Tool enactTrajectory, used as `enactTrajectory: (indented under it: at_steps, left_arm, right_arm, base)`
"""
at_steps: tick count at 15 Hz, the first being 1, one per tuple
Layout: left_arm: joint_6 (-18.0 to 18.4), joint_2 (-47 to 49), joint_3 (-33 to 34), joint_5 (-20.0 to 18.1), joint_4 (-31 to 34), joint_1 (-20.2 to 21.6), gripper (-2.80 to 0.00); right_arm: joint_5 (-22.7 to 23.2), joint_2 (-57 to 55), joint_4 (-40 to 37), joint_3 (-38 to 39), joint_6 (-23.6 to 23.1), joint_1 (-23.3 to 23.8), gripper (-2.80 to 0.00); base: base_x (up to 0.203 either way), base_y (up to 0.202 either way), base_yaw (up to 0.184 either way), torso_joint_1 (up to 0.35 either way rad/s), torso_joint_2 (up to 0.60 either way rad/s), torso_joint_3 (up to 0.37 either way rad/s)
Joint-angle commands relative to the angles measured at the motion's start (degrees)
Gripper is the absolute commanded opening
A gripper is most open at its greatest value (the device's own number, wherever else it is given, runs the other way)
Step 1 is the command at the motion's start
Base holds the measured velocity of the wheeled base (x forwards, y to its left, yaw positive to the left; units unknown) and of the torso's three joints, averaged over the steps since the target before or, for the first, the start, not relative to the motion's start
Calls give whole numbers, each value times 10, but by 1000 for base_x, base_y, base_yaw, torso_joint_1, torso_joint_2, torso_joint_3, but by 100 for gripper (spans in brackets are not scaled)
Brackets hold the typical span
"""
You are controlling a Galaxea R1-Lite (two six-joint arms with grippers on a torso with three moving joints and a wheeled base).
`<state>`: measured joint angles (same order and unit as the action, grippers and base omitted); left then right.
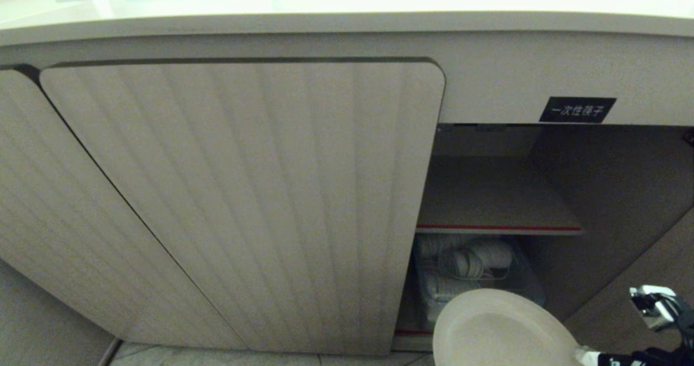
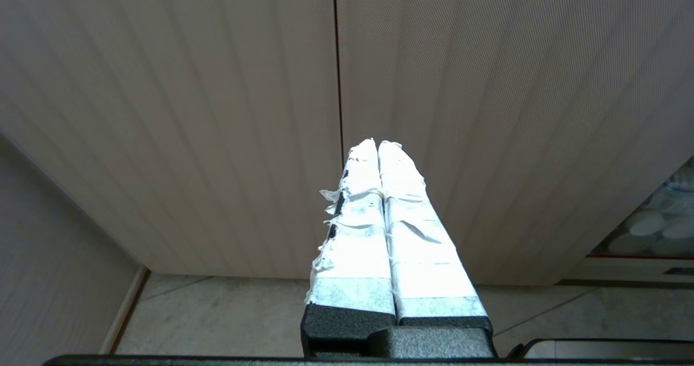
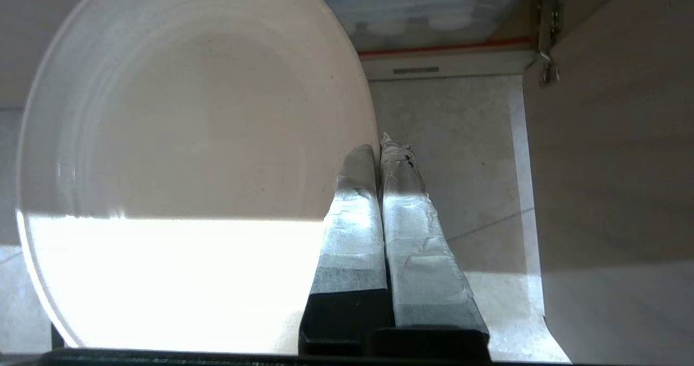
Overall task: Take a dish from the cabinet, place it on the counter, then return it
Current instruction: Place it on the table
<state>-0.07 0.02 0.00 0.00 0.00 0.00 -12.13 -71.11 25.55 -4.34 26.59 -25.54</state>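
1. Currently the right gripper (image 3: pixel 379 152) has its taped fingers pinched together on the rim of the round shallow cream-white plate (image 1: pixel 501 328); the plate hangs low, just outside the open compartment of the beige cabinet with ribbed wood-grain doors (image 1: pixel 244 203), over the tiled floor.
2. Likely step: either lifting the plate to the smooth pale beige countertop (image 1: pixel 325 8) or carrying it back in. Can't tell which from this.
3. Edge grip only, so the plate cantilevers off the fingers. Move slowly, keep it near level, no wrist snaps.
4. Going up: clear the counter's overhanging front edge before moving inward. Going in: thread between the closed door edge and the open door (image 3: pixel 612 165) on the right, above the red-edged inner shelf (image 1: pixel 496 228).
5. Avoid the clear plastic bin of white dishware (image 1: pixel 477 271) on the bottom level.
6. Left gripper (image 2: pixel 378 146): fingers together, empty, parked facing the closed doors.
7. Writing: small black label (image 1: pixel 577 109) with white characters, looks like "一次性筷子". No other text readable.
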Motion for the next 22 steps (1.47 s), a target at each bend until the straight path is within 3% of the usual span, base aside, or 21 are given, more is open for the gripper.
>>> enactTrajectory:
  at_steps: [1, 7, 14, 22]
  left_arm:
    - [0, 0, 0, 0, 0, 0, -280]
    - [0, 0, 0, 0, 0, 0, -280]
    - [0, 0, 0, 0, 0, 0, -280]
    - [0, 0, 0, 0, 0, 0, -280]
  right_arm:
    - [1, 20, 1, 12, 0, -1, -280]
    - [6, 65, -5, 43, -27, -1, -280]
    - [43, 163, -132, 43, -62, -1, -280]
    - [43, 151, -139, 40, -73, -1, -280]
  base:
    - [0, 0, 0, 0, 0, 0]
    - [0, 0, 0, 0, 0, 0]
    - [0, 0, 0, 0, 0, 0]
    - [0, 0, 0, 0, 0, 0]
